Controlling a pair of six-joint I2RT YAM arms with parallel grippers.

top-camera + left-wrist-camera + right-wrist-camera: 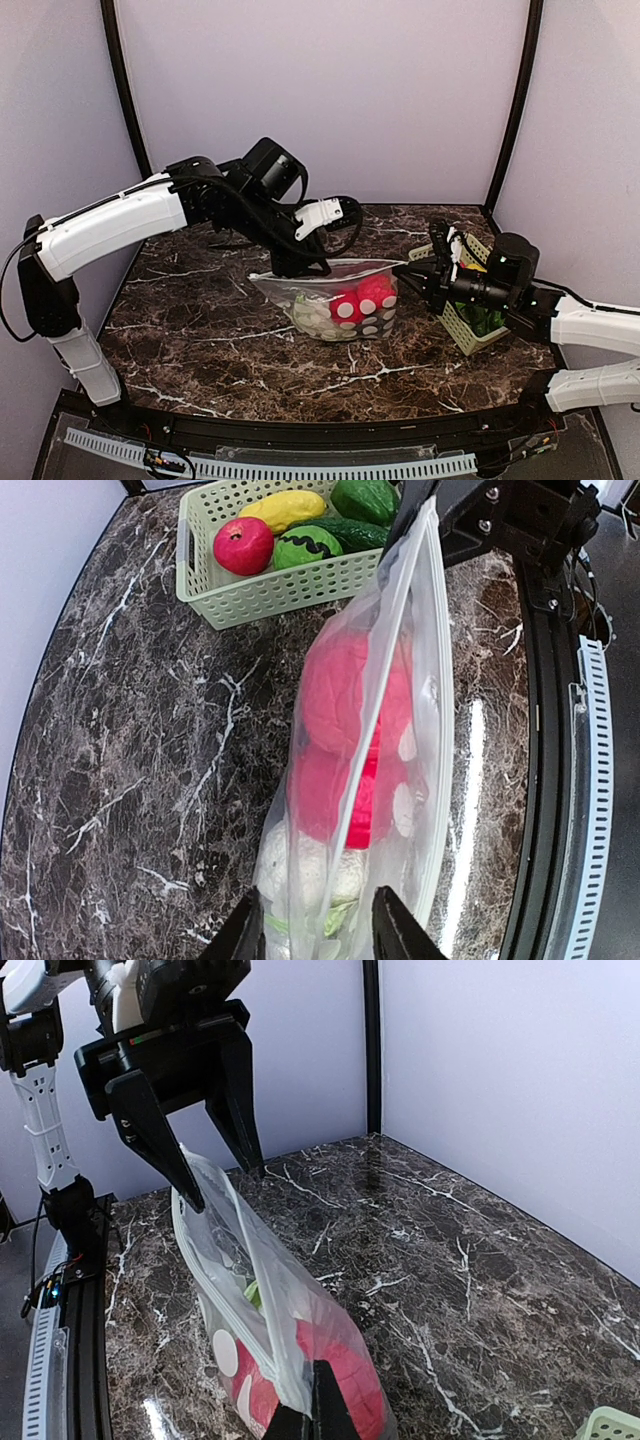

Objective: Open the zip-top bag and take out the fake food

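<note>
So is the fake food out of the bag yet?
Not out: the red fruits and the white cauliflower sit inside the zip-top bag, seen through its clear plastic.

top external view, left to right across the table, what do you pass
left arm's white link → zip-top bag → light-green basket → right arm's white link

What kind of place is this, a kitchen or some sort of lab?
Probably a robot test booth, not a kitchen: two robot arms at a marble-patterned table, plain walls closing it in, toy food in a zip-top bag.
</note>
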